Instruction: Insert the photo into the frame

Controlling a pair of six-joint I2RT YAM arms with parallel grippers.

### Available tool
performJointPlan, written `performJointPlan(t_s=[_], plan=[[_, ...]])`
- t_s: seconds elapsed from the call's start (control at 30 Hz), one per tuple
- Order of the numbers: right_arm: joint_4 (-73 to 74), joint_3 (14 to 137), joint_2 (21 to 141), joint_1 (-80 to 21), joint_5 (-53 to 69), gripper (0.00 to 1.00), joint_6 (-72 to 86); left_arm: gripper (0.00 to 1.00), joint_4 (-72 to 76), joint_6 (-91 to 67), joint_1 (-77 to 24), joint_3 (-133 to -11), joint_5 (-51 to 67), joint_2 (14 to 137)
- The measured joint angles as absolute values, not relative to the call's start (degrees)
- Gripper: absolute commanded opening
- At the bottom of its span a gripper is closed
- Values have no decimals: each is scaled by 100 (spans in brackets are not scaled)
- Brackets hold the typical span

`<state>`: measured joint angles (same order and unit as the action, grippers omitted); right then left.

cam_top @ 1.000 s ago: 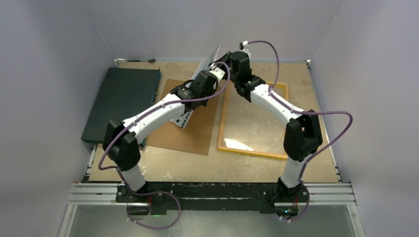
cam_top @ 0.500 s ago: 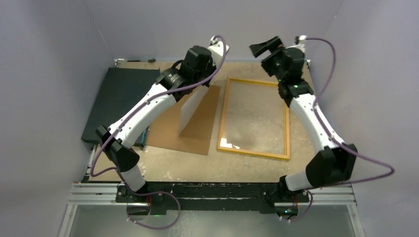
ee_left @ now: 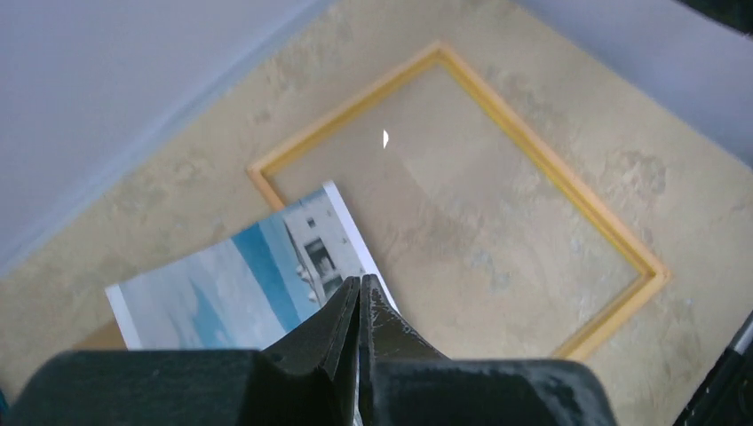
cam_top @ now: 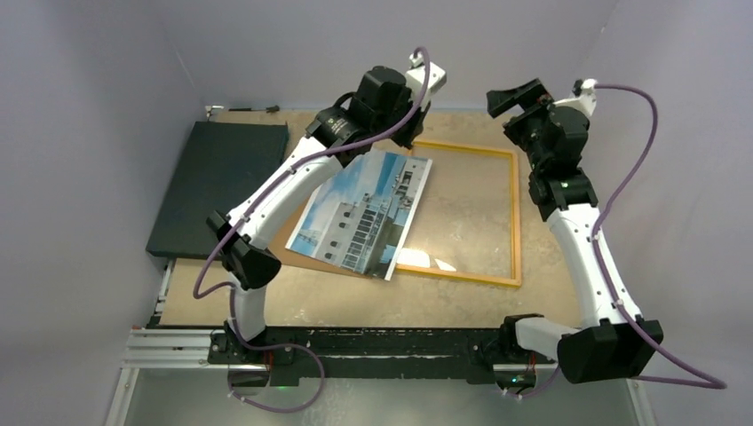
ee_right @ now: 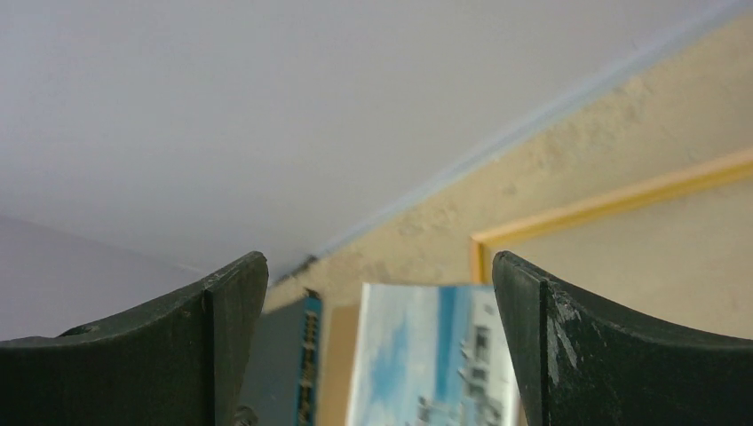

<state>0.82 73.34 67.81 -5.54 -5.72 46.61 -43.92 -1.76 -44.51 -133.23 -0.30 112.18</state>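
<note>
1. The brown backing board [ee_right: 336,373] lay at 9 o'clock of the frame [cam_top: 517,217], mostly hidden under the photo [cam_top: 364,213]; the dark slab [cam_top: 217,182] lay further at 9 o'clock, beside the left wall; a small dark tool [cam_top: 253,109], too small to name, lay at 11 o'clock by the far wall.
2. The photo was picture side up and slanted; its 3 o'clock edge covered most of the frame's 9 o'clock rail; the rest was over the board.
3. The left gripper [ee_left: 359,293] was clenched, but it held nothing, high above the table; its arm crossed above the board.
4. The right gripper [cam_top: 515,96] was released, its jaws wide apart with nothing between them, raised at 1 o'clock of the frame.
5. The table [cam_top: 400,302] was sandy and mottled, showing through the frame's opening; pale lilac-grey walls [cam_top: 89,133] closed three sides; a metal rail [cam_top: 604,351] ran at 6 o'clock; purple cables [cam_top: 641,133] looped from both arms.
</note>
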Motion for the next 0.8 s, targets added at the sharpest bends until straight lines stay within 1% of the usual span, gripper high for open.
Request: performJointPlan(t_s=[0.1,0.2,0.3,0.37,0.43,0.5,0.57,0.8], plan=[[115,6794,6829,-554,-379,99,4569,0,-4136,-309,-4077,-12086,226,10884],[95,5994,7013,-556,21,98,4491,0,-3918,-231,-2910,-10836,279,10833],[91,5380,7334,-622,346,95,4425,0,-3785,75,-1684,-10184,23,11218],[93,5129,7544,-764,436,90,4401,0,-3686,298,-886,-9727,-183,11461],[-14,5096,7749,-976,515,84,4379,0,-3647,548,-462,-9319,-410,11509],[-290,5124,7988,-1157,600,80,4364,0,-3461,744,-375,-8969,-580,11476],[-526,5227,8344,-1302,696,77,4353,0,-3229,923,-491,-8724,-642,11413],[-991,5422,9430,-1570,753,68,4353,0,-2812,1026,-812,-8322,-178,11354]])
